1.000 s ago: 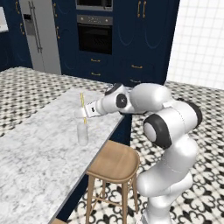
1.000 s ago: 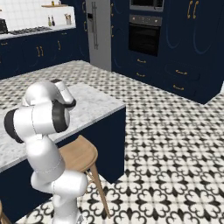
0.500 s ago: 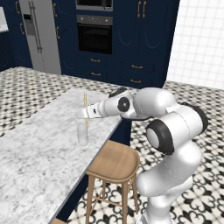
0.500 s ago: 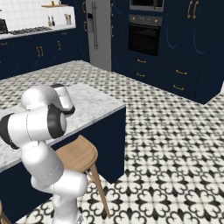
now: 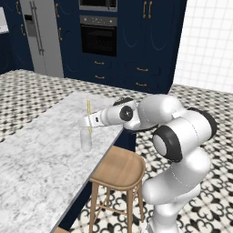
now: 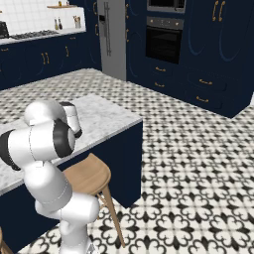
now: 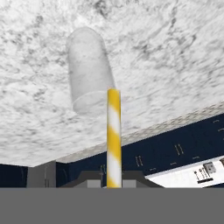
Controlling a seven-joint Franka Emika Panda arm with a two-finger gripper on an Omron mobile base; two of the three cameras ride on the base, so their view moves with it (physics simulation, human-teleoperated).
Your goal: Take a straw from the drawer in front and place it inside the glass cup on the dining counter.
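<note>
My gripper [image 5: 87,121] is shut on the straw [image 5: 88,113], holding it upright over the dining counter [image 5: 41,177]. The glass cup [image 5: 85,140] stands clear and upright near the counter's edge, right under the straw. The straw's lower end reaches about the level of the cup's rim. In the hand view the yellow-and-white striped straw [image 7: 113,135] rises from my gripper [image 7: 113,183] and its tip meets the right edge of the glass cup's [image 7: 87,65] mouth. I cannot tell whether the tip is inside. The drawer is out of view.
A wooden stool [image 5: 119,166] stands against the counter's side below my arm, also seen as the stool [image 6: 87,173] in the right base view. Navy cabinets, an oven [image 5: 98,41] and a fridge [image 5: 41,36] line the far wall across patterned tile floor.
The straw has shifted slightly right and come down toward the cup. My elbow has swung outward and lower. The cup has stayed put.
</note>
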